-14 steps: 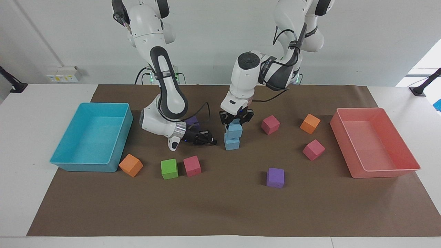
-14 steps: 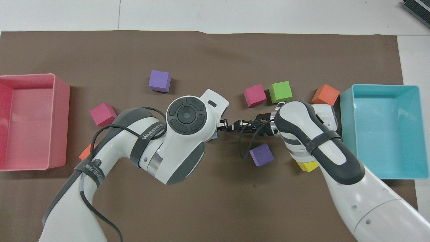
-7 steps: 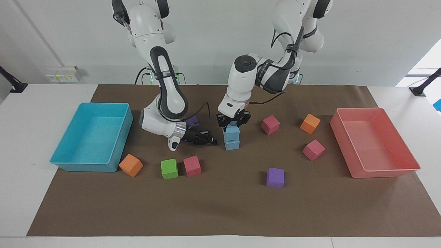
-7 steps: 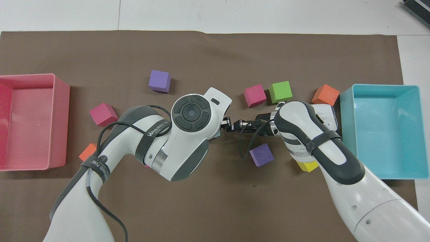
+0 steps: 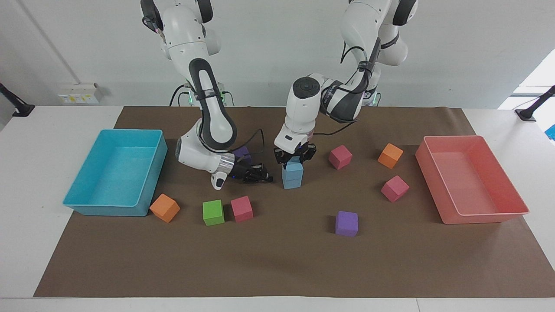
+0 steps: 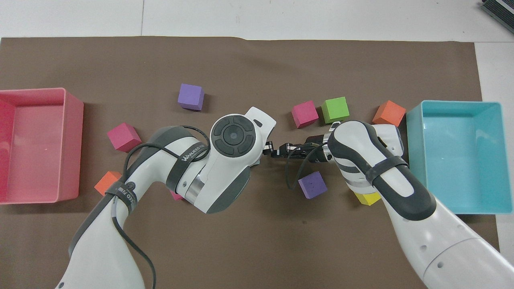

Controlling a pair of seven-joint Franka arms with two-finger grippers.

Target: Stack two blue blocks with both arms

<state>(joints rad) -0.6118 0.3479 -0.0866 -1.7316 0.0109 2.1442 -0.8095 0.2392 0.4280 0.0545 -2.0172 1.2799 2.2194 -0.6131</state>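
The two blue blocks sit near the middle of the desk, one on the other: the lower blue block (image 5: 292, 181) rests on the brown mat (image 5: 277, 268), and the upper blue block (image 5: 294, 168) lies squarely on it. The left tool (image 5: 295, 157) comes down from above and is closed on the upper block, its fingers on two opposite side faces near the top. From overhead the left arm hides both blocks, so how true the edges line up can only be judged from the facing view, where they look nearly flush.

These look like matte foam cubes: light, a little soft, and not slippery. A squeeze will dent them slightly, so a gentle grip on flat opposite faces suits best, high enough that the fingers clear the block below. Being so light, the upper one could tip or cling to a finger on release.

The right tool (image 5: 259, 176) lies low over the mat just beside the stack, toward the right arm's end of the desk, fingers shut and holding nothing.
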